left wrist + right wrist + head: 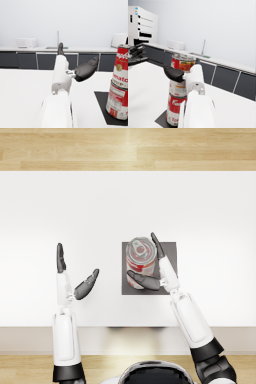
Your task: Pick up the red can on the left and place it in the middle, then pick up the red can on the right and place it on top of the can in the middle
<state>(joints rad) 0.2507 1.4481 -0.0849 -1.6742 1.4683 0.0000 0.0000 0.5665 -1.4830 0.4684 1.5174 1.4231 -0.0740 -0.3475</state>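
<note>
Left hand: my left hand is open and holds nothing. The fingers point away from me and the thumb angles out toward the cans. It hovers over the white table, well apart from the stack.

Left hand, wrist camera: my left hand shows the same spread, thumb wide of the fingers, nothing between them. The stack stands off to the thumb side.

Right hand: my right hand is at the upper can. The fingers run up along its far side and the thumb crosses its near side. I cannot tell whether the pads press the can or stand just off it.

Right hand, wrist camera: my right hand sits against the upper can, with the thumb reaching across the label at the can's middle.

Upper can: it stands upright on top of the lower can, lid up, within my right hand's span.

Lower can: it stands upright on the dark mat, directly below my right hand. From the left wrist camera the two cans read as one column, the upper one set slightly askew of the lower.

Dark mat: it lies flat on the table under the stack, beside my right forearm.

Background: kitchen counter with a faucet, beyond both hands.
</note>
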